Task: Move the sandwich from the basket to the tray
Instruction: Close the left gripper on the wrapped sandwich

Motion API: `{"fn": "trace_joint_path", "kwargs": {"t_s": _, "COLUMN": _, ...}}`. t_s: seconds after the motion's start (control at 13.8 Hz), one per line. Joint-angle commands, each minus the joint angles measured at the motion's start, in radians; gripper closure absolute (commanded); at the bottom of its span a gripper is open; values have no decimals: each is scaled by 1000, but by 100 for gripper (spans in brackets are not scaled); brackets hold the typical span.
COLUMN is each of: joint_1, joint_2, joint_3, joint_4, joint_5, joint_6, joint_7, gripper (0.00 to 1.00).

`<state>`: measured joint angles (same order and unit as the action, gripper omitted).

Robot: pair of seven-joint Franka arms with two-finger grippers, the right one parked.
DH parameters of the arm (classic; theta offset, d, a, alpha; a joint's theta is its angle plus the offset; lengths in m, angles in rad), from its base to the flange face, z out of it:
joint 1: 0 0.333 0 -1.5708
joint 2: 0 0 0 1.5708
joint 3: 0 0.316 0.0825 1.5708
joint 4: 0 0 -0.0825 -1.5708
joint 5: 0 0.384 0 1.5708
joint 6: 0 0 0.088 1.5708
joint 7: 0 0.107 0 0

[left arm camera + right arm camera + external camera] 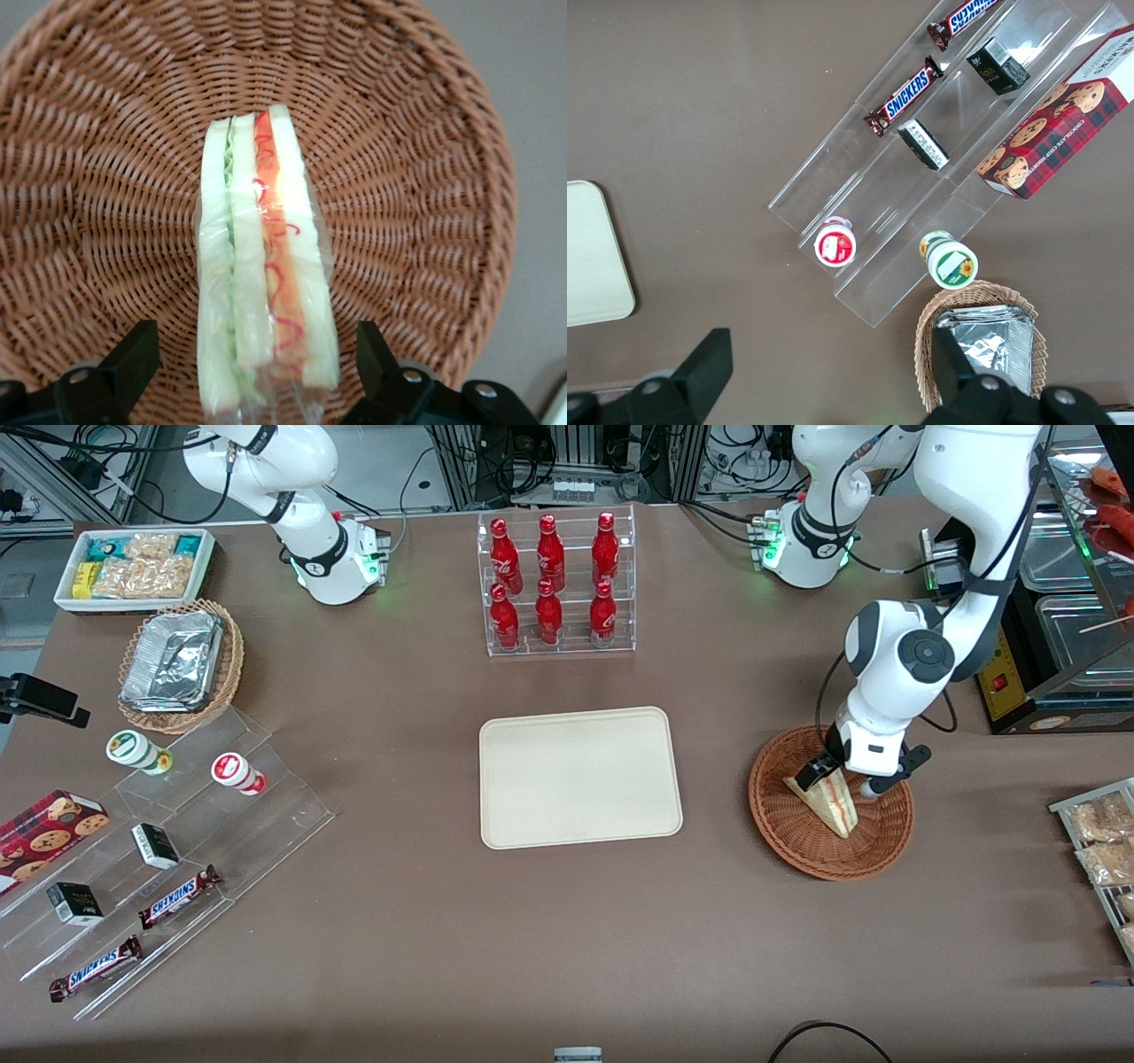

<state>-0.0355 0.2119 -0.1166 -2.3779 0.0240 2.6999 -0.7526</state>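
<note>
**Gripper straddling sandwich in basket — grasp risks**

Landmark: the basket [831, 815], toward the working arm's end of the table.

- The sandwich [266, 283] lies in the basket in clear wrap, its filling edge facing up toward the wrist camera.
- The gripper [846, 778] sits low over the basket, released, one finger [133, 359] on each side of the wedge, neither touching it.
- Risks, as I judge them: slick wrap and soft bread could let the wedge slip or squash under a hard squeeze; an off-centre pinch could tip it; fingertips could snag the weave.
- The tray [580, 777] lies well apart from the basket, toward the parked arm's end, bare; a loose hold could drop the sandwich on the table between.
</note>
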Motion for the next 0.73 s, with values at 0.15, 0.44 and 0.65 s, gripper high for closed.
{"fn": "trace_joint_path", "kwargs": {"t_s": 0.15, "joint_1": 11, "joint_2": 1, "joint_3": -1, "joint_4": 37, "joint_5": 7, "joint_6": 5, "joint_7": 12, "gripper": 100}}
{"fn": "trace_joint_path", "kwargs": {"t_s": 0.44, "joint_1": 2, "joint_2": -112, "joint_3": -1, "joint_4": 110, "joint_5": 51, "joint_6": -194, "joint_7": 19, "gripper": 100}}
{"fn": "trace_joint_path", "kwargs": {"t_s": 0.65, "joint_1": -71, "joint_2": -120, "joint_3": -18, "joint_4": 393, "joint_5": 96, "joint_6": -614, "joint_7": 10, "gripper": 100}}
